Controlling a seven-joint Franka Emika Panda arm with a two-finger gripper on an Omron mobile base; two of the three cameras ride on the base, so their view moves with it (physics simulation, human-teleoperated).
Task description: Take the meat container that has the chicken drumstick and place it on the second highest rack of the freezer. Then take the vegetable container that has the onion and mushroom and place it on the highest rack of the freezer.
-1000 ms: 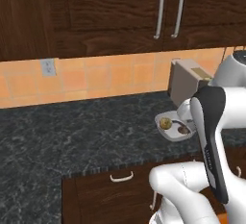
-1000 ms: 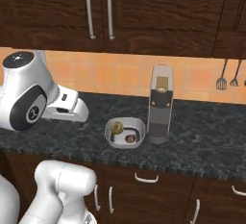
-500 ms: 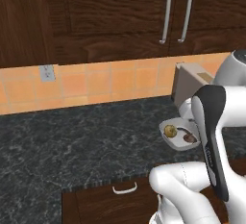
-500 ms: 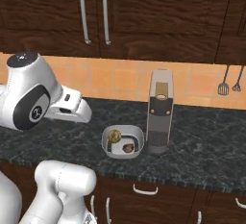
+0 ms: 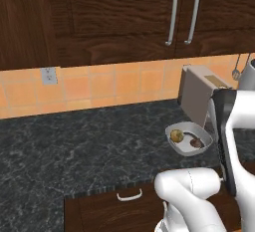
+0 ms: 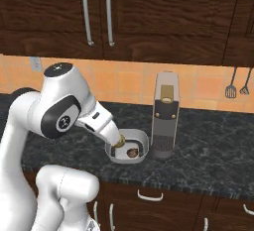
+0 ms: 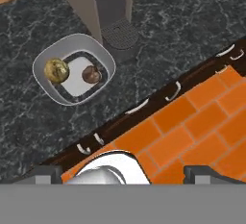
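Vegetable container waits on the tabletop, hand above it

You have the hand (image 7: 122, 177) open and empty, looking down over the vegetable container (image 7: 74, 68), which sits on the dark tabletop (image 7: 182, 21) just beside the coffee machine (image 7: 103, 2). The onion (image 7: 56, 70) and mushroom (image 7: 91, 74) lie inside it, so I think you must descend before gripping its rim.

— What's the room like?
— Dark wood cabinets (image 5: 119, 17) with long metal handles (image 6: 88, 14) hang above an orange tiled wall (image 5: 104, 84).
— And below?
— A black speckled counter (image 5: 74, 151), drawers (image 6: 149, 198) beneath it, an orange brick-pattern floor (image 7: 192, 127).
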